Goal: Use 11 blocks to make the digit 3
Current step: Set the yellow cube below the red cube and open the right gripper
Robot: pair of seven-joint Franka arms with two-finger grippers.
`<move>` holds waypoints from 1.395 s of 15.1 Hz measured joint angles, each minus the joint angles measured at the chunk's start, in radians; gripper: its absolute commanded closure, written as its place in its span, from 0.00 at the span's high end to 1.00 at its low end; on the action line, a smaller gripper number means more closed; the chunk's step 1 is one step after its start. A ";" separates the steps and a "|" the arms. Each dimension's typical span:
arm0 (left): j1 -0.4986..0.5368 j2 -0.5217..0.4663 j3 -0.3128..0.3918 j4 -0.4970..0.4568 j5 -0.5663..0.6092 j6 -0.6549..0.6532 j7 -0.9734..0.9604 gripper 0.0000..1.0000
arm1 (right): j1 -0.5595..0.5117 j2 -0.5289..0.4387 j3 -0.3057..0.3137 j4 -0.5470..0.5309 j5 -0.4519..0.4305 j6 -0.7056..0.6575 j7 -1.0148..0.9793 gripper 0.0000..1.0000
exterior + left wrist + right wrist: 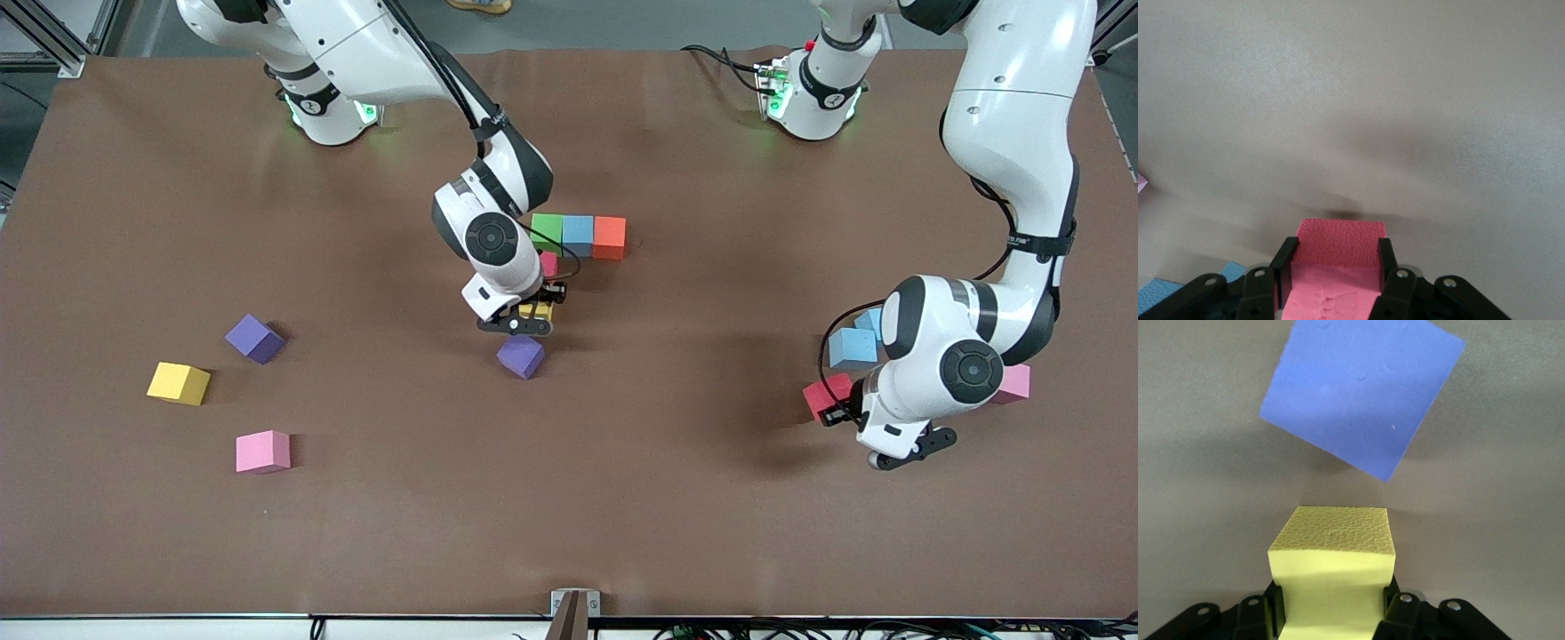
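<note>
Toward the right arm's end of the counter, in the lower half of the frame, three loose blocks lie apart: a yellow block, a purple block slightly higher in the frame, and a pink block lowest of the three.

At mid-frame the right end effector is clamped tight on a second yellow block, holding it just above the counter. Directly below it in the frame, a second purple block sits turned at an angle, close to the held block without touching it.

Above them, in the upper middle of the frame, the start of the digit 3 stands as a row of three touching cubes: a green block, a blue block and an orange block. A reddish block sits just under the green one, partly hidden by the right arm.

Toward the left arm's end, two light blue blocks lie close together. The left end effector is closed on a pinkish-red block, over bare counter just beside the light blue ones. Another pink block peeks out past the left arm.
</note>
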 measured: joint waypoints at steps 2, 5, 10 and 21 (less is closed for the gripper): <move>0.000 0.000 0.000 0.000 0.000 0.000 0.000 0.00 | 0.005 -0.001 0.000 -0.001 -0.001 -0.002 0.000 0.36; 0.000 0.000 0.000 -0.001 0.000 0.000 0.000 0.01 | 0.016 -0.003 0.000 -0.004 -0.001 -0.009 0.000 0.36; 0.000 0.000 -0.001 -0.004 0.000 0.000 0.000 0.01 | 0.025 -0.006 0.000 -0.008 -0.001 -0.011 0.000 0.38; -0.002 0.000 -0.007 -0.015 0.000 0.000 0.000 0.01 | 0.024 0.008 0.000 -0.007 0.003 -0.022 0.019 1.00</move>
